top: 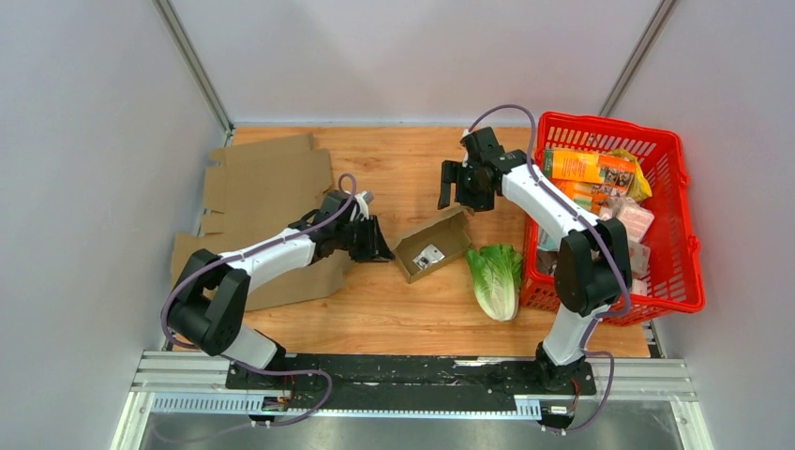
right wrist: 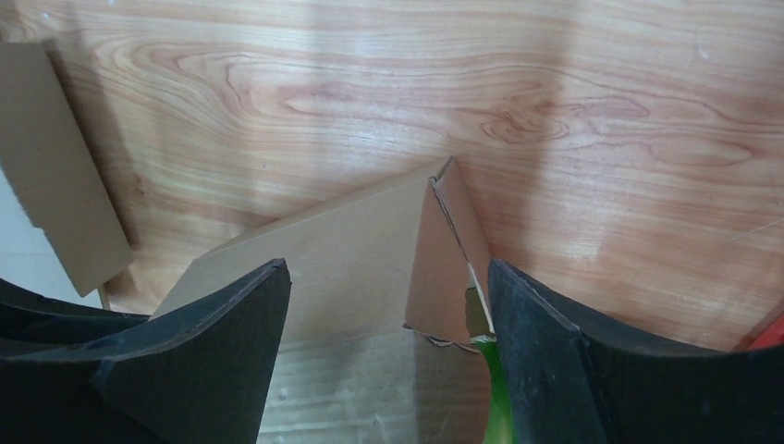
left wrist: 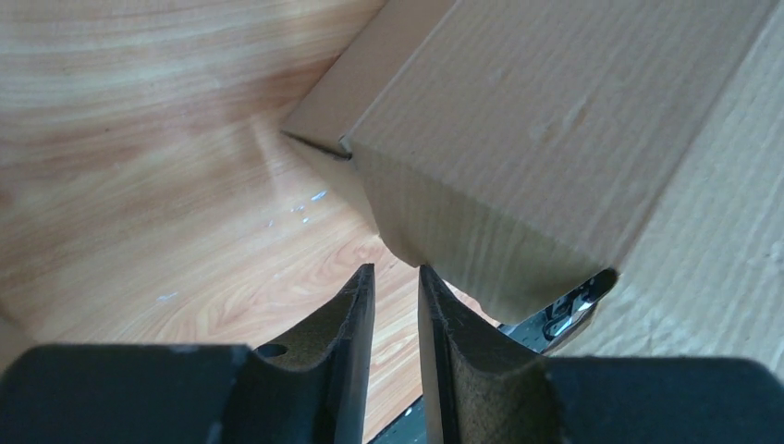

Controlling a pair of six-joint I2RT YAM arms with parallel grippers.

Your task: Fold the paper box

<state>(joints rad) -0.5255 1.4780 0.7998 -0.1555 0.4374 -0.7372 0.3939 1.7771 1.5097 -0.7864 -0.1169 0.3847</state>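
While the slightly parted, empty left gripper (top: 382, 250) sits beside the half-folded brown cardboard box (top: 433, 246), the wide-open right gripper (top: 457, 199) above it should next tuck a flap.

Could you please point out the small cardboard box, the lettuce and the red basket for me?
small cardboard box (top: 436, 232), top view, its far wall.
lettuce (top: 497, 277), top view, middle of leaves.
red basket (top: 692, 234), top view, right rim.

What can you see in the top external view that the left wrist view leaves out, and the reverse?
Only top external: the red basket, the lettuce, the right arm. Only left wrist: a close look at the left end effector, narrowly open and empty, just short of a corner of the box. Both: the box and the wooden table.
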